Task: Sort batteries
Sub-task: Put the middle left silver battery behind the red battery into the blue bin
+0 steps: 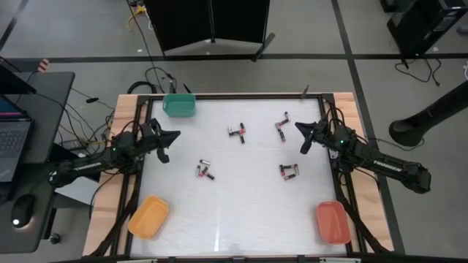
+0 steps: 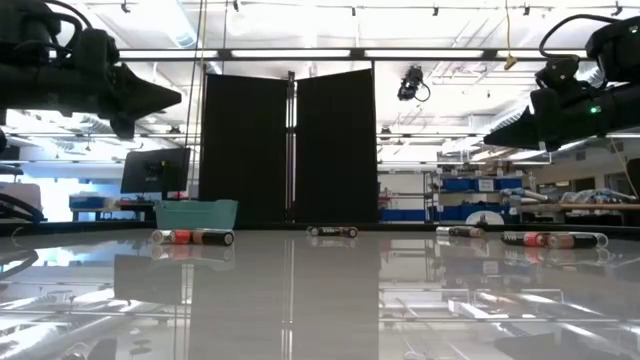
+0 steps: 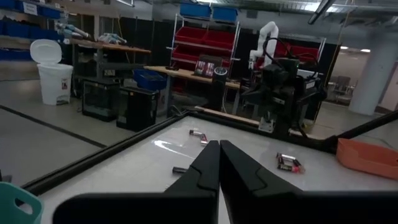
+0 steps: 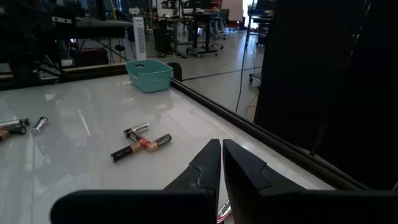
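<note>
Right arm's dark two-finger gripper (image 1: 305,139), fingers pinched together and empty, is seen upper right of the high view. Nearest small red-and-black cylindrical batteries (image 1: 281,127) are scattered just left of it, long axes mixed. Left gripper (image 1: 167,145), likewise closed and empty, is parked mid-left.

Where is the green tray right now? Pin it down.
In the high view the green tray sits at the table's far edge on the left side, just beyond the left gripper, with the nearest batteries off toward the middle.
</note>
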Robot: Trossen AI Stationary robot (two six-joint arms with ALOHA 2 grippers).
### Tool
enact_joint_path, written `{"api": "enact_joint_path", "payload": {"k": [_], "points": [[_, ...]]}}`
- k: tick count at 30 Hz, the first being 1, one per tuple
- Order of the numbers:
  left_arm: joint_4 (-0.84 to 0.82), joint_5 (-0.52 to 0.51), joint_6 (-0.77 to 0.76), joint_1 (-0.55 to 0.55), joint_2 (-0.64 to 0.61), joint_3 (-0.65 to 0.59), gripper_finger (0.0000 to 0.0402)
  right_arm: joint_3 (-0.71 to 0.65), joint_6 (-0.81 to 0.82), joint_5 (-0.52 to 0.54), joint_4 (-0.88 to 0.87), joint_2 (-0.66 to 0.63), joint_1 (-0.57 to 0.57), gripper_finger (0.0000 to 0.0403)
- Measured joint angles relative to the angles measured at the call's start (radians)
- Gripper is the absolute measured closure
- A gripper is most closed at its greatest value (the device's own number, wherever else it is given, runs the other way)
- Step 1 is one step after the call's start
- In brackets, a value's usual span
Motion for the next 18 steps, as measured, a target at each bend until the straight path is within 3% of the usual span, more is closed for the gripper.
{"api": "enact_joint_path", "payload": {"k": [12,18], "points": [[0.069,0.000,0.006,0.000,0.000,0.000,0.0385,0.000,0.000,0.000,0.000,0.000,0.000,0.0373],[0.071,0.078,0.004,0.000,0.012,0.031,0.0385,0.000,0.000,0.000,0.000,0.000,0.000,0.0373]]}}
